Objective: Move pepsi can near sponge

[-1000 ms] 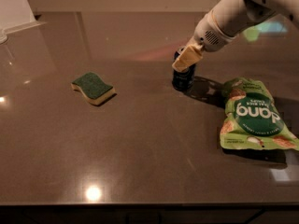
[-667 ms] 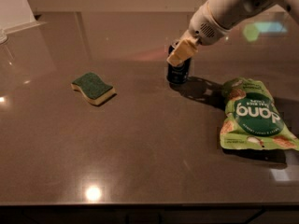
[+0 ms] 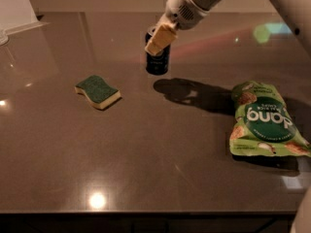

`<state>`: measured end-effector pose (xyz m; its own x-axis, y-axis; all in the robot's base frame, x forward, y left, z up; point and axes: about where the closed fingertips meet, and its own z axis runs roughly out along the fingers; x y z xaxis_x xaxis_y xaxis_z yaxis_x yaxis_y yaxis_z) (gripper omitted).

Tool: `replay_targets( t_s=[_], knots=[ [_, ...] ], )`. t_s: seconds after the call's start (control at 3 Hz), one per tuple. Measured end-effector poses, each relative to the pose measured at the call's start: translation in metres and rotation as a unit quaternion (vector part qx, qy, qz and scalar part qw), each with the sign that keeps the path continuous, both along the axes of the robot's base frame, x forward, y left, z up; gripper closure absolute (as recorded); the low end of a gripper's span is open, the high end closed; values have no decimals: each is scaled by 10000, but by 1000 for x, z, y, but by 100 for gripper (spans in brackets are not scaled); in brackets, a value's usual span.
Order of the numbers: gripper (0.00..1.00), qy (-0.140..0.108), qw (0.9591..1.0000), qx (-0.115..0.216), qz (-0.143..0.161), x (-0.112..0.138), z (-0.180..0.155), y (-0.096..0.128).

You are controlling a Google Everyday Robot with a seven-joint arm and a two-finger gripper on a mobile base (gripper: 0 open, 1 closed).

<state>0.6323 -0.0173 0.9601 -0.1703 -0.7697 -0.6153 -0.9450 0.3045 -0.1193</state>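
Observation:
The pepsi can [image 3: 158, 64], dark navy with a silver top rim, is upright in my gripper [image 3: 158, 41], which is shut on its upper part. A cream-coloured finger [image 3: 161, 38] lies across the can's front. The can hangs a little above the dark table, and its shadow falls to the right below it. The sponge [image 3: 97, 91], with a green scrub top and a pale yellow body, lies flat on the table to the lower left of the can, about a can's height away.
A green snack bag [image 3: 262, 123] lies flat at the right. The dark glossy table [image 3: 155, 169] runs to a front edge near the bottom. My white arm [image 3: 194, 1] reaches in from the upper right.
My gripper has carried the pepsi can to the left, away from the snack bag and closer to the sponge. The sponge and the bag have not moved.

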Motion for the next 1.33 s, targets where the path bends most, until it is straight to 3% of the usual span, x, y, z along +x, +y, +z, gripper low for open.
replay_targets(
  t_s=[0.33,1.0,1.33],
  knots=[
    [100,108,9991,38,412,7,-6,43],
    [100,244,9975,155,648,6,-25,75],
    [74,277,9968,173,733,-2,-39,88]
  ],
)
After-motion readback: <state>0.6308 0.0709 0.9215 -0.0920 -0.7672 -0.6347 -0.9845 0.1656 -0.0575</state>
